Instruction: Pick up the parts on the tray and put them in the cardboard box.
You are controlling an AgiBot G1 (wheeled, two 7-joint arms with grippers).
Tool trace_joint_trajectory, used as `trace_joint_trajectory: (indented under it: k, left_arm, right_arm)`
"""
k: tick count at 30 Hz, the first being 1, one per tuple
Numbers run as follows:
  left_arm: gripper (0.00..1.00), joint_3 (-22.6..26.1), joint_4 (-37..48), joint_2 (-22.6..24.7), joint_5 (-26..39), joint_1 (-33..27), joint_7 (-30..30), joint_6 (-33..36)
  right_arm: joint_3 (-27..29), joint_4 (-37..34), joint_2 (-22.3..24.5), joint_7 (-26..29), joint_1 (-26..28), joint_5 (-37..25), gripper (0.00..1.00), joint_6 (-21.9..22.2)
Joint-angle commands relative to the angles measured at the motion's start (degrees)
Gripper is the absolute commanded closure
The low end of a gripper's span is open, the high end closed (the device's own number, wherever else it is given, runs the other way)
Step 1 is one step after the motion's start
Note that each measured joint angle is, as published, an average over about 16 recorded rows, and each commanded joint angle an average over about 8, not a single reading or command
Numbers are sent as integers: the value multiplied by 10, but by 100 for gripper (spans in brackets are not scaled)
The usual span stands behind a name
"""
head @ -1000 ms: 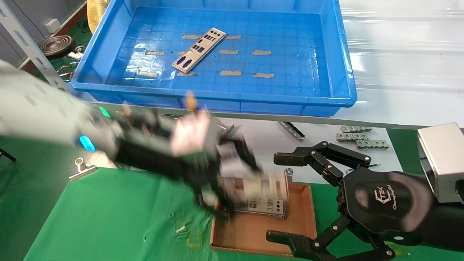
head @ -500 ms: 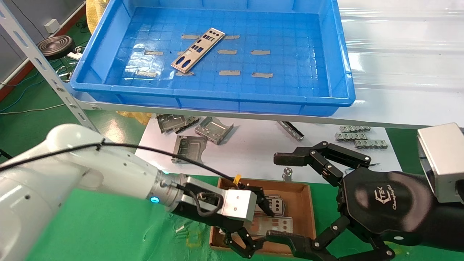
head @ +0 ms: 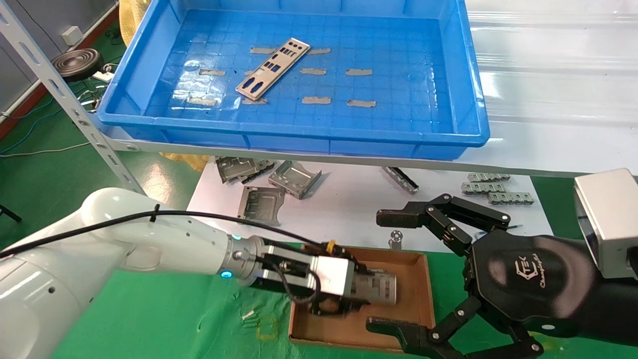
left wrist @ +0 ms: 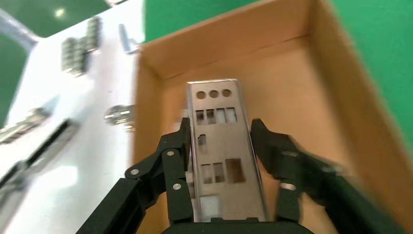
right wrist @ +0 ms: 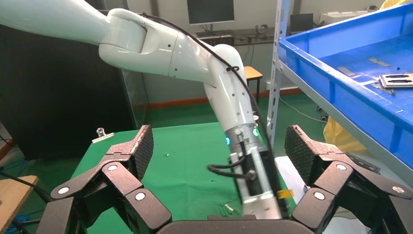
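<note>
Left gripper [head: 371, 294] is low inside the cardboard box [head: 423, 299], at the far edge of the green mat, reaching in from the left. Its fingers [left wrist: 173, 168] sit on both long edges of one part [left wrist: 221, 151], pinching it; the plate lies roughly flat, its end with the three round holes pointing toward the box's right wall. Head view is blurred there, so I can't tell whether it rests on the box floor or on other plates.

Another part [head: 273, 69] lies diagonally on the floor of the tray [head: 299, 134], left of centre, across some grey tape strips [head: 360, 72]. The tray sits on the raised shelf along the far edge of the worktop.

Below the shelf, on the white sheet [head: 349, 209]: folded grey brackets [head: 269, 187] toward the left, ridged strips [head: 491, 188] toward the right, and a small round metal piece [head: 396, 235] just beyond the box's far wall.

Right gripper [head: 398, 271] hangs at the near right, just beside the box's right wall, jaws spread wide, holding nothing. One fingertip [head: 386, 326] overlaps the box's near right corner in head view.
</note>
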Motion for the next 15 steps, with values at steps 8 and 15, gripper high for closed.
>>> trace_joint_trajectory:
  k: [8,15]
  left_arm:
    - [0,21,-2,-2,-31,-6,-9,-31]
    - [0,15,17,-12,-80,-13,-37,22]
  right_arm:
    - [0,0,0,0,0,0,0,0]
    - [0,0,0,0,0,0,0,0]
